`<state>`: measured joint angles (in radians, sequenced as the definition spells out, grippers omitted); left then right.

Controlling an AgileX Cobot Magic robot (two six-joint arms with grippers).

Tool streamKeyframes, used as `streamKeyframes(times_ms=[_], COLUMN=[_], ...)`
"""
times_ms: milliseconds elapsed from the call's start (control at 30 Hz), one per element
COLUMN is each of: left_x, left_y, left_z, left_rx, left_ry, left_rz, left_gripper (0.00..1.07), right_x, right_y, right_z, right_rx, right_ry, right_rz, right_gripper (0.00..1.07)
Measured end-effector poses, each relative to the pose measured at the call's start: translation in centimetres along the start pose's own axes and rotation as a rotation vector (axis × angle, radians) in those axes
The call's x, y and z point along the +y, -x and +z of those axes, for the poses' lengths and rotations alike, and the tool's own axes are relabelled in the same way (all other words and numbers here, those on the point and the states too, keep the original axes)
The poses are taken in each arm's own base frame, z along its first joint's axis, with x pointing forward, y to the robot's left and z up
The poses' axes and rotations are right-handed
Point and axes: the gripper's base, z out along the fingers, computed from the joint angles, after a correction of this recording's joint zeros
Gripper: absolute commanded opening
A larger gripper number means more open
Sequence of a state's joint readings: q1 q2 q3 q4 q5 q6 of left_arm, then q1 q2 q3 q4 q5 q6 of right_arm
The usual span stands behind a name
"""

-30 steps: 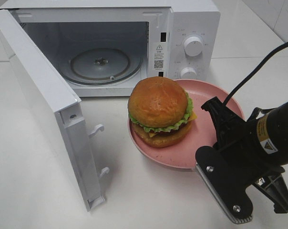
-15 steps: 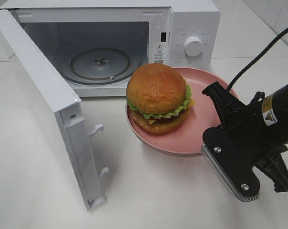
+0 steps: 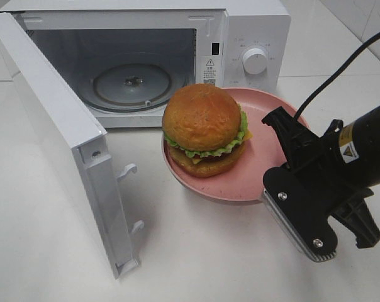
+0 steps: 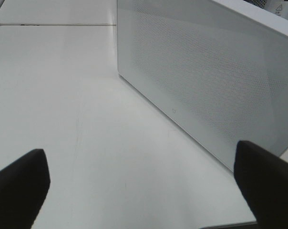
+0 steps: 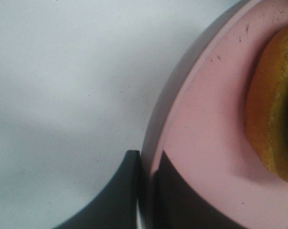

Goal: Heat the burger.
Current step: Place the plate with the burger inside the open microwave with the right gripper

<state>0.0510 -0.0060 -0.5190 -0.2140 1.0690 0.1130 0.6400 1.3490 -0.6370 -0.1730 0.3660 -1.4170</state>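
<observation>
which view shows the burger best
Exterior high: the whole burger shows there, sitting on the plate. The right wrist view catches only a bun edge; the left wrist view shows none of it.

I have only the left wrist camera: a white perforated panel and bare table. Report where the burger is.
Observer: The burger with the glossy golden-brown bun sits on a round pink plate in front of the open white microwave.
Operator: Give me the right gripper.
Observer: The right gripper is shut on that plate's rim.
Operator: Check the oven chamber.
Observer: Its round glass turntable has nothing on it; the white door stands swung wide.
</observation>
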Motion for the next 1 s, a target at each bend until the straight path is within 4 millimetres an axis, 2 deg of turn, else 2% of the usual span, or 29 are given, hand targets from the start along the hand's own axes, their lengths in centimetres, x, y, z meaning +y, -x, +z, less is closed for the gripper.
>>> streamKeyframes(times_ms=[367, 633, 700, 1000], left_x=[0.0, 0.0, 0.0, 0.0], left_y=[0.0, 0.0, 0.0, 0.0], left_z=[0.0, 0.0, 0.0, 0.0], left_rx=[0.0, 0.0, 0.0, 0.0], left_ry=[0.0, 0.0, 0.0, 0.0], left_rz=[0.0, 0.0, 0.0, 0.0], left_gripper=[0.98, 0.98, 0.98, 0.98], right_x=[-3.2, -4.3, -5.2, -6.7], right_y=[0.3, 1.0, 1.2, 1.4], right_z=[2.2, 3.0, 3.7, 5.1], right_rx=[-0.012, -0.027, -0.032, -0.033], right_ry=[0.009, -0.008, -0.014, -0.009], right_rz=[0.019, 0.004, 0.007, -0.011], right_gripper=[0.0, 0.0, 0.0, 0.0])
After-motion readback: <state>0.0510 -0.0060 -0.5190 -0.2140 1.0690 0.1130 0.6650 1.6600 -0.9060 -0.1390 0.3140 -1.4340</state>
